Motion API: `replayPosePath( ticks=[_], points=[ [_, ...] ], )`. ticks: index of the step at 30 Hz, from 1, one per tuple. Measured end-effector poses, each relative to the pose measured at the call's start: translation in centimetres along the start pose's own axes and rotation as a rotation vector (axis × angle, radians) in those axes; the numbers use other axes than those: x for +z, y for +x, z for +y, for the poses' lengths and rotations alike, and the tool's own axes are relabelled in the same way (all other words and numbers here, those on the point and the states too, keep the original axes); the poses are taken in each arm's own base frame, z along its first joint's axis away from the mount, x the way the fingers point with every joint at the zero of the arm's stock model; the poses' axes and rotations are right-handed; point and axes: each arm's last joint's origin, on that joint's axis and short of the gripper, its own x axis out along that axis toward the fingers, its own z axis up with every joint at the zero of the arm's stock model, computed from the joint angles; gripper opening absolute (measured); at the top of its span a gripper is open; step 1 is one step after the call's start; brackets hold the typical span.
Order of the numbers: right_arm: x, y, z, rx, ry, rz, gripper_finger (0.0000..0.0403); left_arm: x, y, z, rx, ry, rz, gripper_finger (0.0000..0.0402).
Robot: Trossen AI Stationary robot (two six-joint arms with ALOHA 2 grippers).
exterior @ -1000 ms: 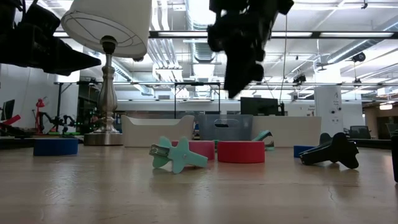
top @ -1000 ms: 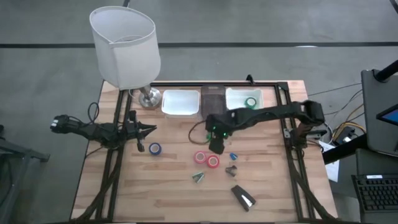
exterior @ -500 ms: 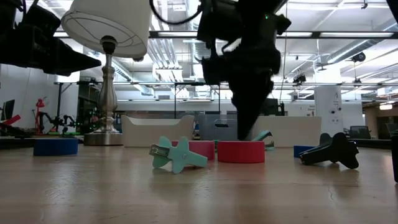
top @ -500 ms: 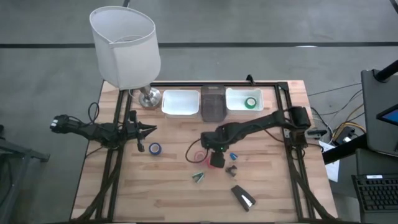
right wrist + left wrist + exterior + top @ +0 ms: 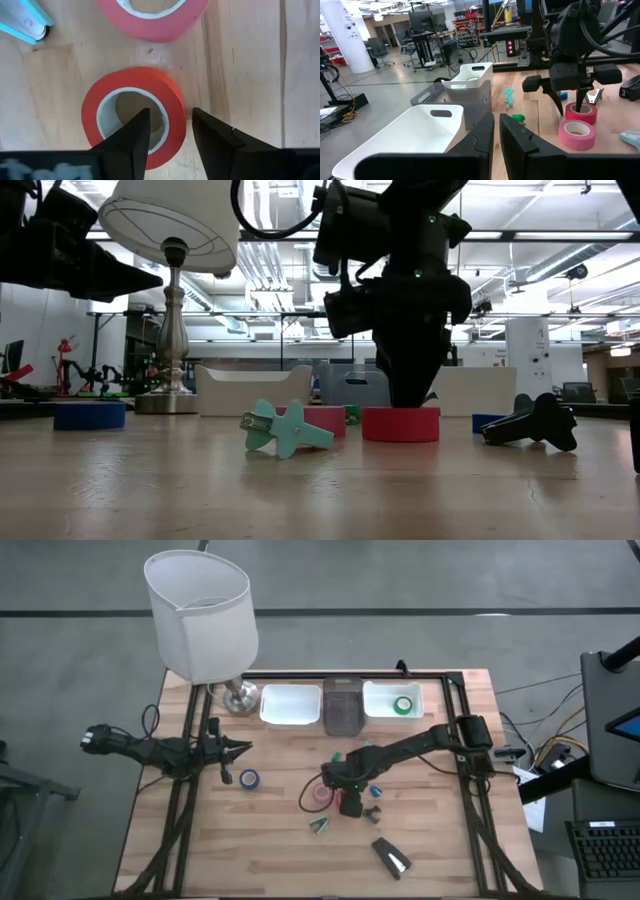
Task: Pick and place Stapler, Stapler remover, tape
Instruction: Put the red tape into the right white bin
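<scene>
My right gripper [image 5: 349, 802] is open and low over the table's middle. In the right wrist view it straddles the wall of the red tape roll [image 5: 134, 116], one finger in the hole and one outside. A pink roll [image 5: 320, 794] lies flat beside it, and a blue roll [image 5: 249, 778] lies to the left. A green roll [image 5: 403, 705] sits in the far right white bin. The black stapler [image 5: 391, 856] lies near the near edge. A teal remover [image 5: 320, 826] and a dark remover [image 5: 373, 812] rest on the wood. My left gripper [image 5: 245, 748] waits shut at the left. My right gripper comes at the red tape roll from above, pointing down. One finger [image 5: 135, 135] stands inside the hole and the other [image 5: 212, 137] outside the wall [image 5: 176, 125]. The roll lies flat on the table [image 5: 400, 424]. Whether the fingers touch the wall I cannot tell.
Along the far edge stand a white bin [image 5: 291, 705], a grey bin [image 5: 342, 708], a second white bin [image 5: 385, 690] and a lamp [image 5: 200, 615]. A small blue bit [image 5: 376, 790] lies right of the gripper. Bare wood spreads toward the near left.
My right gripper has moved toward the near edge and down, from high over the middle onto the red roll, with its fingers now around the roll's wall. The red roll has slid a little toward the table's right.
</scene>
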Motion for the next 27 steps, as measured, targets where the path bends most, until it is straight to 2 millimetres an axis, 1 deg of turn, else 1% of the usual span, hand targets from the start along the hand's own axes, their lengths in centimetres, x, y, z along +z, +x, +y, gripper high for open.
replayPosePath(
  ticks=[11, 13, 16, 18, 21, 23, 27],
  points=[
    [0.1, -0.2, -0.2, 0.004, -0.016, -0.005, 0.0044, 0.0, 0.0, 0.0, 0.0, 0.0, 0.0, 0.0032],
    [0.1, -0.3, -0.4, 0.004, -0.011, -0.006, 0.0037, 0.0, 0.0, 0.0, 0.0, 0.0, 0.0, 0.0032],
    [0.2, -1.0, -0.8, 0.001, 0.0, -0.009, 0.0039, 0.0, 0.0, 0.0, 0.0, 0.0, 0.0, 0.0032],
    [0.1, -2.0, -1.1, 0.002, 0.01, -0.019, 0.0046, 0.0, 0.0, 0.0, -0.001, 0.0, 0.0, 0.0032],
    [0.0, -4.2, -1.8, -0.009, 0.03, -0.049, 0.005, 0.0, 0.0, 0.0, 0.0, 0.0, 0.0, 0.0032],
    [-0.1, -5.9, -2.4, -0.023, 0.047, -0.079, 0.0049, 0.0, 0.0, 0.0, -0.001, 0.0, 0.0, 0.0032],
    [-0.8, -9.9, -4.4, -0.092, 0.095, -0.143, 0.0045, 0.0, 0.0, 0.0, 0.0, 0.0, 0.0, 0.0032]
  ],
)
